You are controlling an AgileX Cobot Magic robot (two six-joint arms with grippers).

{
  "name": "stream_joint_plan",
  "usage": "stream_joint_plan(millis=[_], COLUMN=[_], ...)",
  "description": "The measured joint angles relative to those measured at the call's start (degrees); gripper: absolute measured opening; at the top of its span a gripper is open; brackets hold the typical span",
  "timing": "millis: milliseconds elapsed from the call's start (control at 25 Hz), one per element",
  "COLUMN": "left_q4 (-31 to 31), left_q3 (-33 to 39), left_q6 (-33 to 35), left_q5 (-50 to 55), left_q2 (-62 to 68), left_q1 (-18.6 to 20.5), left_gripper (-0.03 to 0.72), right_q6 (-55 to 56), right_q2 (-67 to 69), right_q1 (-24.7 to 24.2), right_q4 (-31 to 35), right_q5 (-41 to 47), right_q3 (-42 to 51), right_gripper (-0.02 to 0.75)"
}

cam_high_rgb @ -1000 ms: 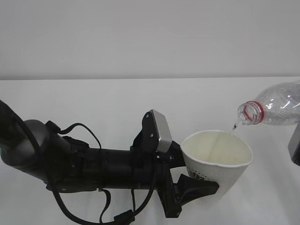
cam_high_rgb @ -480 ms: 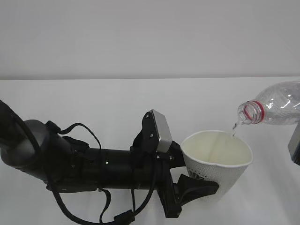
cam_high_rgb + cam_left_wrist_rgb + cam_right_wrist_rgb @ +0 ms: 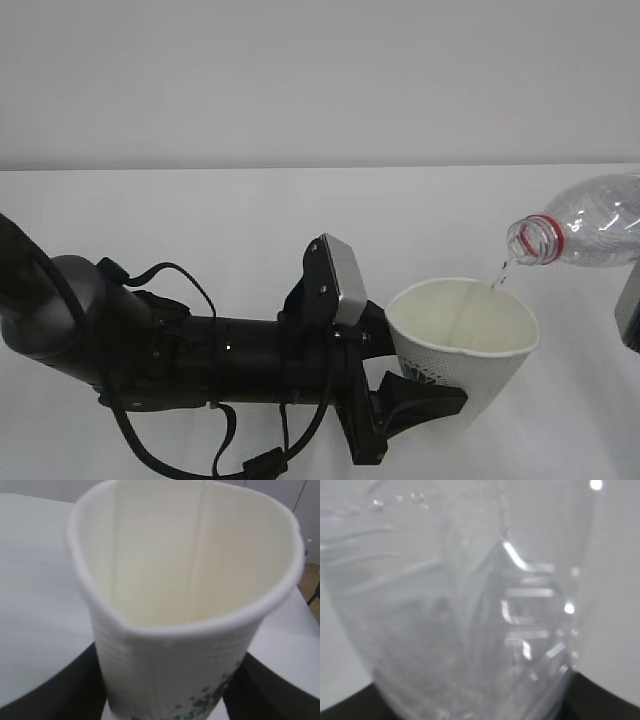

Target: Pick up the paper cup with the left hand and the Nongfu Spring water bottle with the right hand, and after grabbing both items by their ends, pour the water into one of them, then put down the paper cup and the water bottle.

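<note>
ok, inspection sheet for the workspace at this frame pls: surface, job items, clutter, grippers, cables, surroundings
Surface: white table, bare where visible.
Paper cup: held above the table, tilted slightly, rim squeezed out of round; cream inside, no water level visible.
Water bottle: tipped near horizontal, uncapped mouth over the cup's far rim; thin stream of water falling into the cup.
Clutter: nothing seen.
Left gripper: closed on the cup's lower wall.
Right gripper: only an edge in the exterior view; its wrist view shows the bottle filling the jaws.
Cables: black cables looped along the left arm, clear of the cup.
Surroundings: plain pale wall.
</note>
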Motion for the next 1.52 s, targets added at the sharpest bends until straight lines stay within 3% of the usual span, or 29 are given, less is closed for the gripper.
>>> stream_joint_plan(millis=[1520], left_q4=[0.0], left_q3=[0.0], left_q6=[0.0], left_q5=[0.0], left_q2=[0.0], left_q1=[0.0], left_gripper=[0.48], right_q6=[-0.6], right_q2=[0.0], right_q1=[0.0], right_q4=[0.0], right_q5=[-0.93], right_q3=[0.0], right_gripper=[0.389])
